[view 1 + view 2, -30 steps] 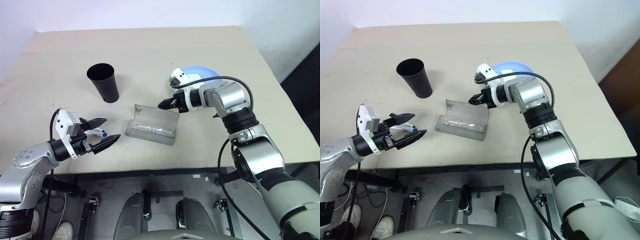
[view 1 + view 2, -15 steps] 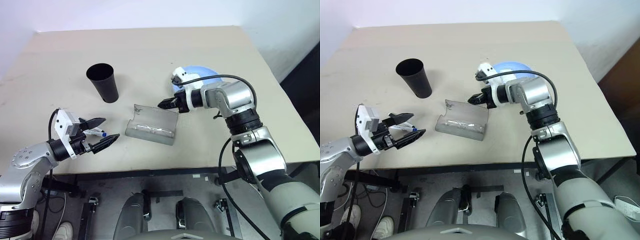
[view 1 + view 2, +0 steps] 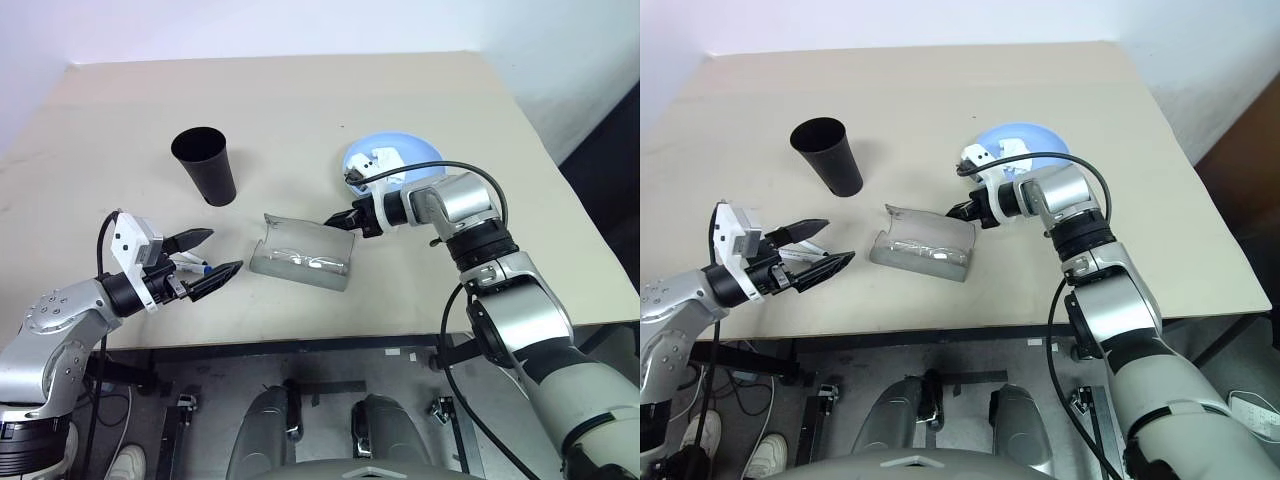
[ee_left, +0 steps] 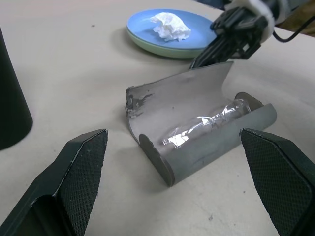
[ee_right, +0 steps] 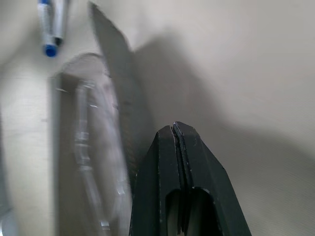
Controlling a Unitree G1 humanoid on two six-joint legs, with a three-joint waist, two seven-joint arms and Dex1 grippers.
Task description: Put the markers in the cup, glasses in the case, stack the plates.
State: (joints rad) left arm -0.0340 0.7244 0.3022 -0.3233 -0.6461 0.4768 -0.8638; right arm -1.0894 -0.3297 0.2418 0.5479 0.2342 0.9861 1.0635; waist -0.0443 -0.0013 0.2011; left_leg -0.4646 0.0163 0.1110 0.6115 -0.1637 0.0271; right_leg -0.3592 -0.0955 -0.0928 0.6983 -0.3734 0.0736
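Observation:
The grey case (image 3: 303, 255) lies open mid-table, lid raised, with the clear glasses (image 3: 305, 261) inside. My right gripper (image 3: 336, 220) is shut, its tip against the lid's top right corner; the right wrist view shows the same shut tip (image 5: 174, 128) beside the lid. My left gripper (image 3: 224, 250) hangs open left of the case, holding nothing. Under it lies a white marker with a blue cap (image 3: 196, 266), and a second white pen (image 5: 61, 17) lies alongside. The black cup (image 3: 205, 165) stands upright at the back left. The blue plate (image 4: 147, 38) rests on the green one.
A crumpled white tissue (image 3: 381, 160) sits on the blue plate behind my right wrist. Bare tabletop (image 3: 300, 100) stretches behind the cup and plates, and the table's front edge runs close below the case.
My right wrist has sunk a little, uncovering more of the blue plate and the tissue; its shut tip stays at the case's lid. The left gripper has not moved.

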